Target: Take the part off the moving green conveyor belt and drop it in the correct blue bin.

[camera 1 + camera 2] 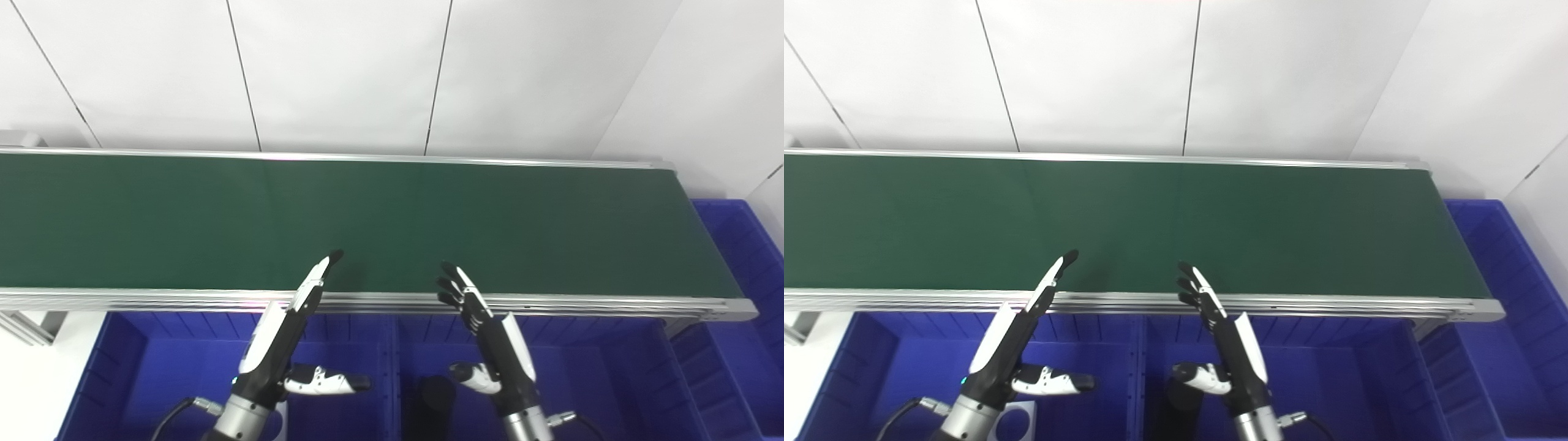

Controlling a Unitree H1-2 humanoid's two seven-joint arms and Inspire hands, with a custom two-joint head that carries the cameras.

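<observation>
The green conveyor belt (380, 220) runs across the view and carries no part that I can see. My left hand (288, 334) is open and empty, fingers stretched toward the belt's near edge, thumb out to the right. My right hand (490, 334) is open and empty too, fingers up at the belt's near rail, thumb out to the left. Both hands hover above the blue bins below the belt. A flat white part with a round hole (1013, 419) lies in the left bin (153, 367). A dark cylinder (432, 398) stands in the middle bin (612, 373).
The belt's aluminium rail (582, 303) runs along the near edge. Another blue bin (744, 245) sits past the belt's right end. White wall panels stand behind the belt. A white surface (30, 367) lies at the lower left.
</observation>
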